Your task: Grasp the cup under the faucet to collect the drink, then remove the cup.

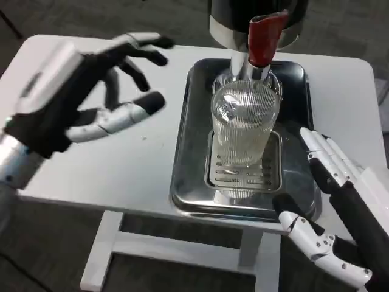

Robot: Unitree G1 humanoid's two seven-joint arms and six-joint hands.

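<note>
White counter (152, 176) fills most of frame. Metal tray (194, 121) sits right of centre on it, a slotted drip grate (243, 176) in its lower middle. Clear ribbed cup (244, 125) stands upright on the grate, centre-right of frame, directly below the faucet (262, 39), which has a red handle and hangs off a dark dispenser body (243, 18) at top centre. Cup looks to hold clear liquid; level hard to tell.

Left hand (100, 91) at upper left of frame, hovering over the counter, fingers half curled and pointing right toward the tray, holding nothing, well apart from the cup. Slight motion blur on it.

Right hand (331, 201) at lower right of frame, beside the tray's right edge, fingers apart and pointing up-left, thumb low near the tray's front corner. Empty, near the cup but not touching it.

Table leg (106, 255) and grey floor at the bottom.
</note>
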